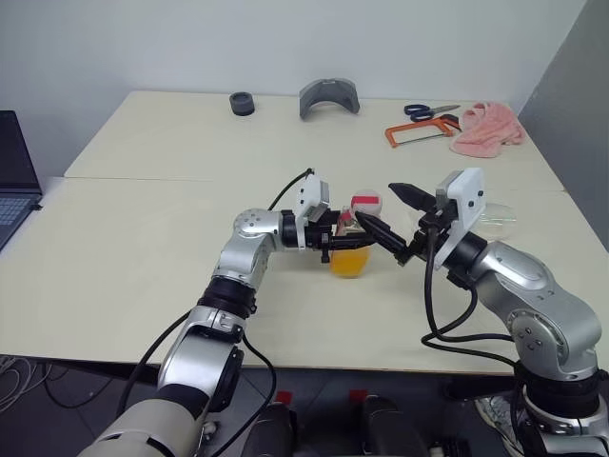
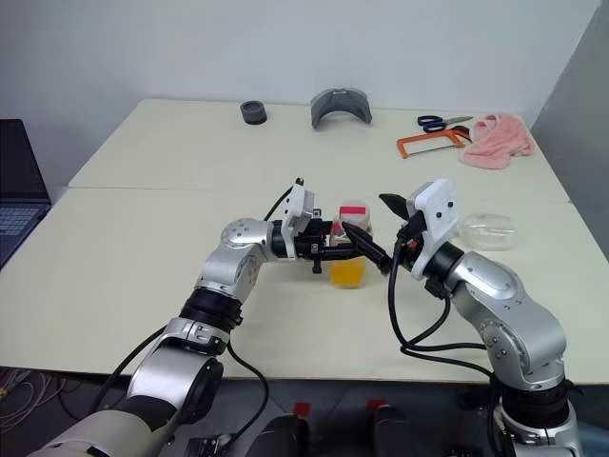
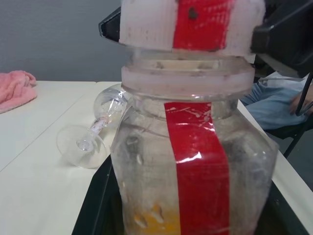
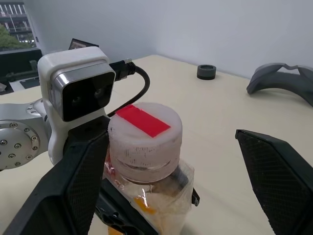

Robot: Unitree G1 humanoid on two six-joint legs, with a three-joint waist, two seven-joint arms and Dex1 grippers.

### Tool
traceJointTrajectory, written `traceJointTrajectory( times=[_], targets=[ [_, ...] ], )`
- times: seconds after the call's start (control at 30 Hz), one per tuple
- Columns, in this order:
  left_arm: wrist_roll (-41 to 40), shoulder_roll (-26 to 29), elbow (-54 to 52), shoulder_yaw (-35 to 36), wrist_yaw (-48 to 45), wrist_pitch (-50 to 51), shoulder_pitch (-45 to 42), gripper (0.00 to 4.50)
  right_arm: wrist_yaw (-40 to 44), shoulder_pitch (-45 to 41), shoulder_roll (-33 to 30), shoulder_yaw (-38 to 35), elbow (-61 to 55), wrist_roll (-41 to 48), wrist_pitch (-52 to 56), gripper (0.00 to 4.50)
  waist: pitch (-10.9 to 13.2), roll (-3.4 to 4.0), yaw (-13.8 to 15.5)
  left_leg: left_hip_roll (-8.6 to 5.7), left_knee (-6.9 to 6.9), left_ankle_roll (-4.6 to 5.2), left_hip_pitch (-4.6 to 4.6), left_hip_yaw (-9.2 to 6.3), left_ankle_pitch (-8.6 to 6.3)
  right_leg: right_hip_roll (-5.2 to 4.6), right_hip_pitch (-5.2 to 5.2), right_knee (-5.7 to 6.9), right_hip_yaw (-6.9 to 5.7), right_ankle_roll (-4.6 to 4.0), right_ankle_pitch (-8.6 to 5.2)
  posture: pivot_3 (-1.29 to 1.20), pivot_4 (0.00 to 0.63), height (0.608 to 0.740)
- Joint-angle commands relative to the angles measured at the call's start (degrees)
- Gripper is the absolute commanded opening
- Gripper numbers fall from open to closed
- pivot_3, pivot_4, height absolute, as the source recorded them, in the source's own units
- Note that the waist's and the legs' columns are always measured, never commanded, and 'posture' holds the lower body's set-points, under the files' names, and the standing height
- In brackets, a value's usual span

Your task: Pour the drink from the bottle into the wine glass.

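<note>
On your desk, the left end effector is clamped on the bottle, upright near the middle, drink low inside. Your right end effector gapes wide around its cap. The wine glass lies tipped over beyond.

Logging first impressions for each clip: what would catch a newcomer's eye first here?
Mid-table, the left gripper is shut on the bottle of orange drink, cap still on. The right gripper stands open around that cap. The wine glass lies on its side on the table behind, to the right.
</note>
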Motion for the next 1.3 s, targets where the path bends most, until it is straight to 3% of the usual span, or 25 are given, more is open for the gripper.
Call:
traceJointTrajectory(
  times=[0.03, 0.77, 1.3],
  targets=[
    [-0.7, 0.0, -1.8, 0.5, -0.2, -1.3, -0.5, 1.61, 0.3, -0.1, -0.5, -2.0, -2.5, 1.6, -0.1, 4.36, 0.0, 0.00, 0.0, 0.00, 0.00, 0.00, 0.00, 0.00, 0.00, 0.00, 0.00, 0.00, 0.00, 0.00, 0.00, 0.00, 0.150, 0.740],
    [-1.1, -0.1, -3.0, 0.5, 0.2, -1.1, 0.0, 1.61, 0.1, 0.2, -0.5, -3.4, -3.1, 10.2, 2.9, 4.36, 0.0, 0.00, 0.0, 0.00, 0.00, 0.00, 0.00, 0.00, 0.00, 0.00, 0.00, 0.00, 0.01, 0.00, 0.00, 0.00, 0.150, 0.740],
    [-1.0, -0.3, -4.0, 0.1, 0.2, -1.1, 0.7, 1.61, 0.3, -1.5, -0.8, -1.6, -1.6, 9.2, 3.0, 4.36, 0.0, 0.00, 0.0, 0.00, 0.00, 0.00, 0.00, 0.00, 0.00, 0.00, 0.00, 0.00, 0.01, 0.00, 0.00, 0.00, 0.150, 0.740]
  ],
)
